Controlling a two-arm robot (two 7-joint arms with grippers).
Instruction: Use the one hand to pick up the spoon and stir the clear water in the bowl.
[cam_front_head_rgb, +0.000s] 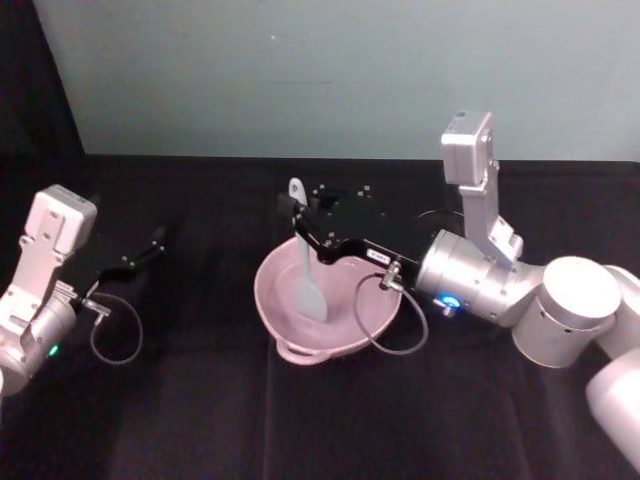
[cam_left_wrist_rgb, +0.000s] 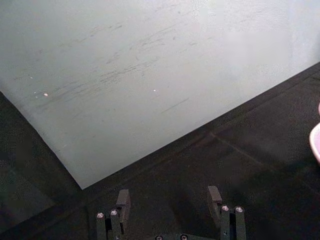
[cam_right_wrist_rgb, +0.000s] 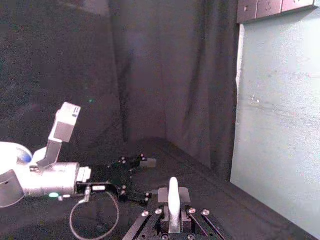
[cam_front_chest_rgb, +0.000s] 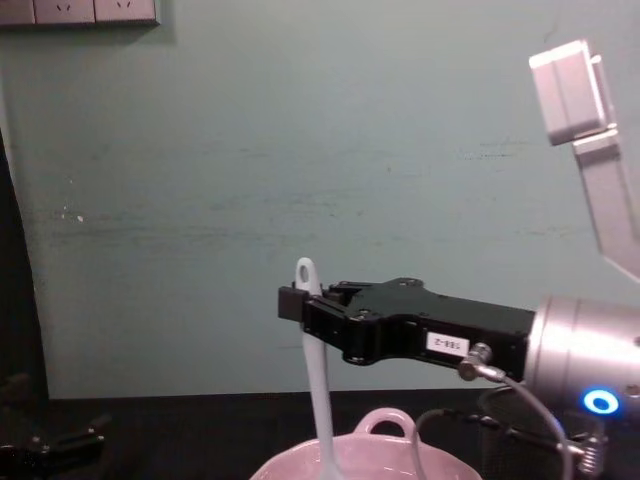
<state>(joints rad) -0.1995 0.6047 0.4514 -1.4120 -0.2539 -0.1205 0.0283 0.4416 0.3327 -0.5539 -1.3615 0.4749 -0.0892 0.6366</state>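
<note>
1. Nearest the robot, the pale pink bowl (cam_front_head_rgb: 268, 300) is set on the black cloth (cam_front_head_rgb: 200, 420) at the table's middle. Its small loop handle (cam_front_head_rgb: 300, 351) is turned to 6 o'clock. Whether water lies in the bowl cannot be told.
2. The spoon (cam_front_head_rgb: 305, 262) is stood in the bowl, its broad head down near the bowl's floor. Its long axis is run steeply upward, and the holed tip is pointed to 12 o'clock and leaned a little toward 11. In the chest view it is seen almost upright.
3. The spoon is seen as white plastic, with a long slim handle, a hole at the tip and a flat, wide head.
4. The upper handle is clamped just below the hole by the right gripper (cam_front_head_rgb: 300, 224), which is reached in from 3 o'clock above the bowl's far rim. A blue ring (cam_front_head_rgb: 448, 300) is lit on its silver wrist.
5. A grey cable (cam_front_head_rgb: 385, 345) is looped over the bowl's rim at 3 o'clock.
6. The left gripper (cam_front_head_rgb: 150, 246) is parked at 9 o'clock, well apart from the bowl, with its fingers spread wide around nothing.
7. At 12 o'clock, the pale green wall (cam_front_head_rgb: 300, 80) is seen behind the table.
</note>
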